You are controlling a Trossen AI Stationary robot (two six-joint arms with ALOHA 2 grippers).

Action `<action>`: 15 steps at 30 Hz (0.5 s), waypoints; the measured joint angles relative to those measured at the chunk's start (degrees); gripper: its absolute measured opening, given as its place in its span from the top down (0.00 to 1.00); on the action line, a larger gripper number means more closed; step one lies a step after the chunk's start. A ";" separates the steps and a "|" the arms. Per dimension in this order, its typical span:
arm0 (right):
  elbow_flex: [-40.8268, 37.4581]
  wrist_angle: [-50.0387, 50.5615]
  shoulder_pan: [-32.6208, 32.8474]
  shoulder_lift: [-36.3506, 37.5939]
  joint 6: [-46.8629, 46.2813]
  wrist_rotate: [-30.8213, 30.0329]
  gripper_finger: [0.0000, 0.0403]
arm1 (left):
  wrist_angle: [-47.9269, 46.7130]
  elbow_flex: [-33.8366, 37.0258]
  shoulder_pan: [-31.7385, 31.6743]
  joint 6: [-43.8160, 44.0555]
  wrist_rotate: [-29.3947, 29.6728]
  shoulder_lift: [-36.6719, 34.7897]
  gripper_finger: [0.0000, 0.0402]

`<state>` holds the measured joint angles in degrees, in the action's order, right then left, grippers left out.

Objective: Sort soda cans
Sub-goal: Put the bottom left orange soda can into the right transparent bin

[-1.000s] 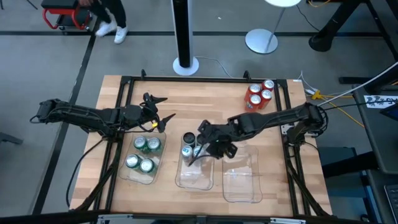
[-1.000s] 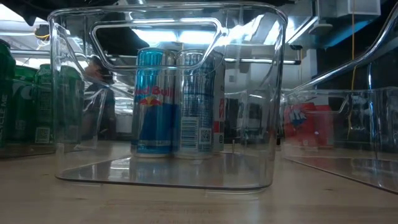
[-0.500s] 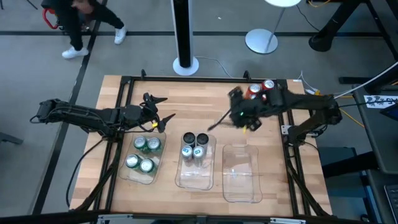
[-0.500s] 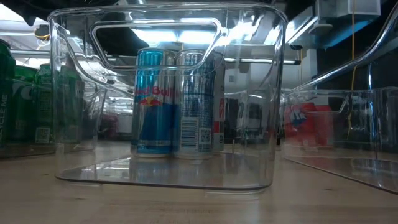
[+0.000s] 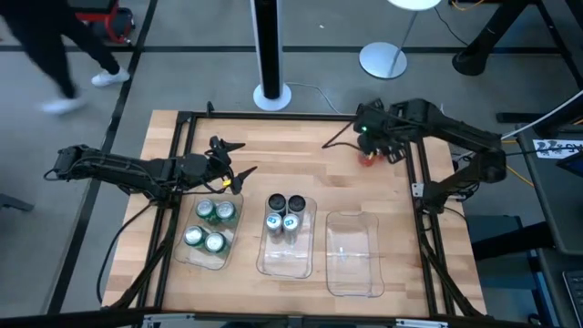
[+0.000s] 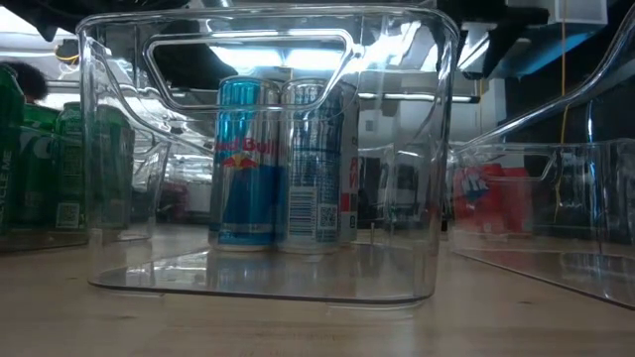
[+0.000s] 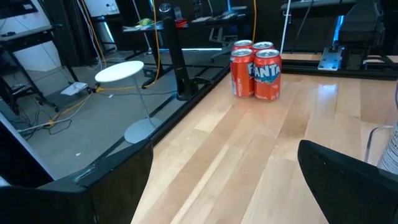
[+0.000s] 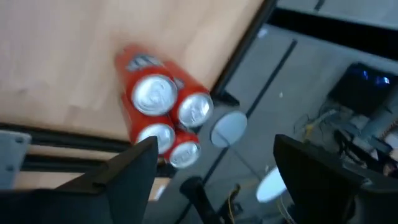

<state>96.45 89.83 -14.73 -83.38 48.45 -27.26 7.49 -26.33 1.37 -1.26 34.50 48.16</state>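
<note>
Several red cans (image 8: 158,118) stand in a tight cluster at the table's far right corner, also in the left wrist view (image 7: 255,68). My right gripper (image 8: 214,180) hovers open above them (image 5: 369,146), touching nothing and hiding most of the cluster in the high view. Several green cans (image 5: 209,226) stand in the left clear tray. Several silver-grey cans (image 5: 285,214) stand in the middle tray, blue and silver in the low view (image 6: 278,164). My left gripper (image 5: 246,158) waits open beyond the green cans, near the table's left side.
The right clear tray (image 5: 353,264) lies between the middle tray and the table's right edge, with nothing in it. A black frame rail (image 5: 414,173) runs along the right edge beside the red cans. A person walks on the floor beyond the far left corner (image 5: 46,55).
My right gripper has left the middle tray, risen, and swung toward the table's far right corner until it is above the red cans, turning to look down on them. The silver-grey cans stay standing in the middle tray. The person has walked left.
</note>
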 joint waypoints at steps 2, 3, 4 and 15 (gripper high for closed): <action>-0.50 -2.13 -1.37 -0.14 -0.13 -1.24 0.21 | -0.02 0.00 0.04 0.00 -0.01 0.00 0.03; -0.61 -2.64 -1.85 -0.14 -0.19 -1.10 0.21 | -0.02 0.00 0.04 0.00 -0.02 0.00 0.03; -0.61 -2.63 -2.39 -0.12 -0.14 -0.21 0.21 | 0.00 0.00 0.04 0.00 0.00 0.00 0.03; -0.86 -2.95 -8.03 -2.46 2.60 8.80 0.08 | 0.00 0.00 0.04 0.01 -0.01 0.00 0.03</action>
<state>95.59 86.88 -22.75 -85.84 51.05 -18.45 7.49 -26.33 1.41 -1.25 34.49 48.16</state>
